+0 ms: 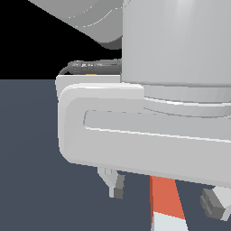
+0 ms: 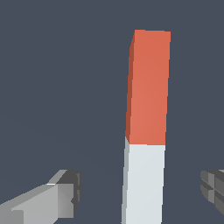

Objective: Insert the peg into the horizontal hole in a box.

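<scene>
Gripper (image 2: 140,192): stood wide open, holding nothing.
Fingers (image 2: 65,194): one pad at 9 o'clock of the peg's white end, the other at 3 o'clock; a gap showed on each side, no contact.
Peg (image 2: 146,87): lay on the floor (image 2: 52,87) between the fingers, nearer the 3 o'clock one; orange-red over its far part, white over the near part.
Arm (image 1: 176,49): its grey-white body filled the exterior view, hiding all but a short stretch of the peg (image 1: 166,198) beneath it.
Floor: flat dark blue-grey.
</scene>
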Available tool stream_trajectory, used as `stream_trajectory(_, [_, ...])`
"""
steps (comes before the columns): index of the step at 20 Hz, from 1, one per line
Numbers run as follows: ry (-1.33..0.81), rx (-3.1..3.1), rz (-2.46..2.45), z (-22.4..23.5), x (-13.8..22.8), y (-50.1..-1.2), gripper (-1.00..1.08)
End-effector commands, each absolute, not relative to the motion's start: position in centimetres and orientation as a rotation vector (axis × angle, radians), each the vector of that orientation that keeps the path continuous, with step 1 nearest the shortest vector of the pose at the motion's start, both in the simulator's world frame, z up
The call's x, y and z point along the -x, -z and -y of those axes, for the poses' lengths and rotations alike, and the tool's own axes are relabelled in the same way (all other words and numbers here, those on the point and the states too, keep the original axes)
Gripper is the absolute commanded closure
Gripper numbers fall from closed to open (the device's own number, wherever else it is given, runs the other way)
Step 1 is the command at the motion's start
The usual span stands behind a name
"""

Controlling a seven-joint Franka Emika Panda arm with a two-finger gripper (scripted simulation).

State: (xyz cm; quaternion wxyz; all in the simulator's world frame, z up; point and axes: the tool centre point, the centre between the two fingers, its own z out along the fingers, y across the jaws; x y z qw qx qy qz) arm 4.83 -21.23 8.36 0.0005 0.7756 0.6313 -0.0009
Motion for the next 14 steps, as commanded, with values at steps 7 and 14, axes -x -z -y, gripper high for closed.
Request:
stream_trajectory(7, [0.0,-2.478,-1.931,24.8,-5.3,-6.9,-0.92])
stream_trajectory(14, [0.001,-2.482,-1.926,25.1,-5.3,-6.7,-0.92])
